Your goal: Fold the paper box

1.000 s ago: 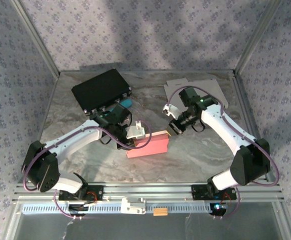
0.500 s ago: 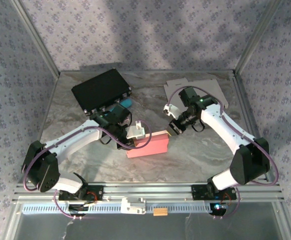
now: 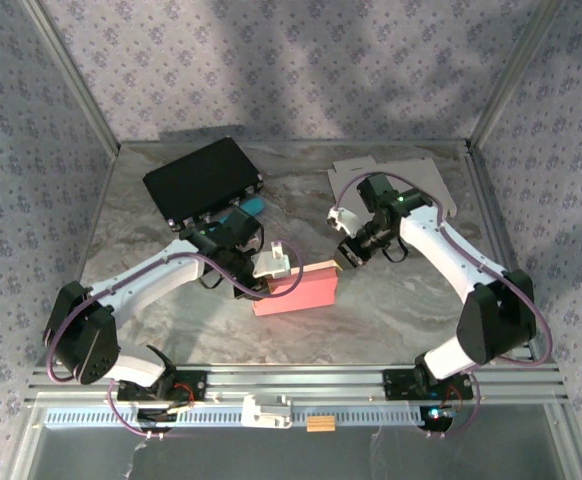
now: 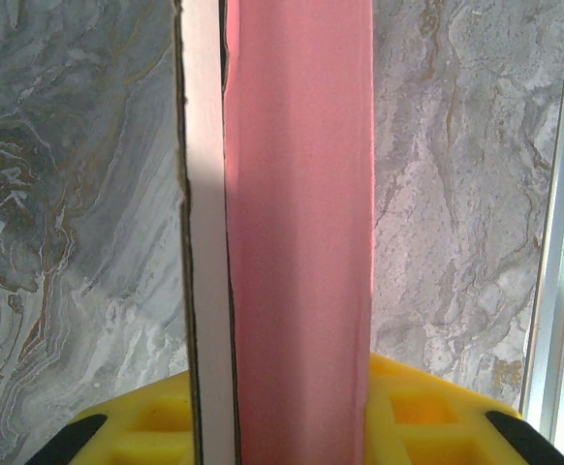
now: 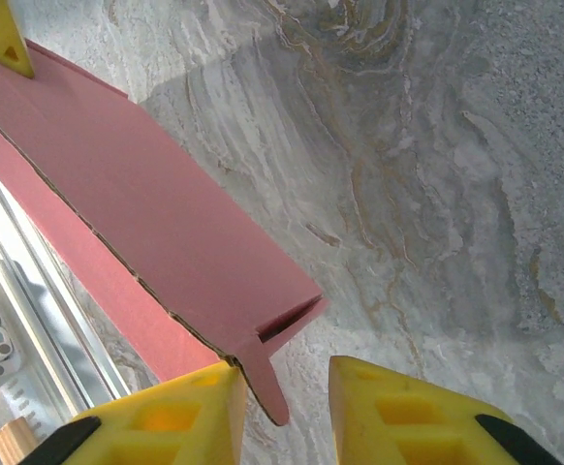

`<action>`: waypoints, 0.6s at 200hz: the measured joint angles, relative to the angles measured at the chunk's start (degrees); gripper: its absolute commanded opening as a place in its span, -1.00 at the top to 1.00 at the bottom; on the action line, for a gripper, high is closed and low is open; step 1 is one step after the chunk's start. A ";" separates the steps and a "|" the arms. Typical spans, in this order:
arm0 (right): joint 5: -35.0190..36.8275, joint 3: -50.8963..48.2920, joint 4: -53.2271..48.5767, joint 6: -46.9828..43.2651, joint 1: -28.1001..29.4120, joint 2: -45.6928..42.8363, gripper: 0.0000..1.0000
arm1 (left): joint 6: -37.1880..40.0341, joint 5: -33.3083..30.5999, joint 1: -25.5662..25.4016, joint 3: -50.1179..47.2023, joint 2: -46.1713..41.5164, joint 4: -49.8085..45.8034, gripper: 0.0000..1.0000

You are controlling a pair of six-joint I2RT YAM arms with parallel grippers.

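The pink paper box (image 3: 296,290) lies on the marble table near the middle. My left gripper (image 3: 262,279) is shut on its left end. In the left wrist view the box (image 4: 297,242) runs straight up between the yellow fingers (image 4: 413,402), with a white inner edge along its left side. My right gripper (image 3: 347,257) is at the box's right end, open. In the right wrist view a small pink end flap (image 5: 270,386) hangs between the fingertips (image 5: 175,417). It touches the left finger and stands apart from the right one, while the box (image 5: 146,213) stretches away to the upper left.
A black case (image 3: 203,180) sits at the back left with a teal object (image 3: 252,205) beside it. A flat grey cardboard sheet (image 3: 411,180) lies at the back right. The aluminium rail (image 3: 291,385) along the front edge carries a white part (image 3: 267,411) and a small wooden block (image 3: 320,424).
The right arm's elbow has drifted slightly left. The box and the left arm have not moved.
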 measured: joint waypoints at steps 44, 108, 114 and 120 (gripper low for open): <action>-1.16 0.00 0.02 0.37 0.00 0.04 0.69 | -0.02 0.00 0.00 0.00 0.00 0.07 0.44; -1.49 0.00 0.04 0.81 0.33 0.02 0.91 | -0.68 -0.02 0.00 0.24 0.33 0.11 0.44; -1.42 0.00 0.07 1.05 0.44 -0.07 0.95 | -0.94 -0.02 0.00 0.31 0.37 0.07 0.44; -1.38 0.00 0.04 1.38 0.44 -0.20 0.97 | -1.14 -0.02 0.00 0.33 0.42 0.09 0.44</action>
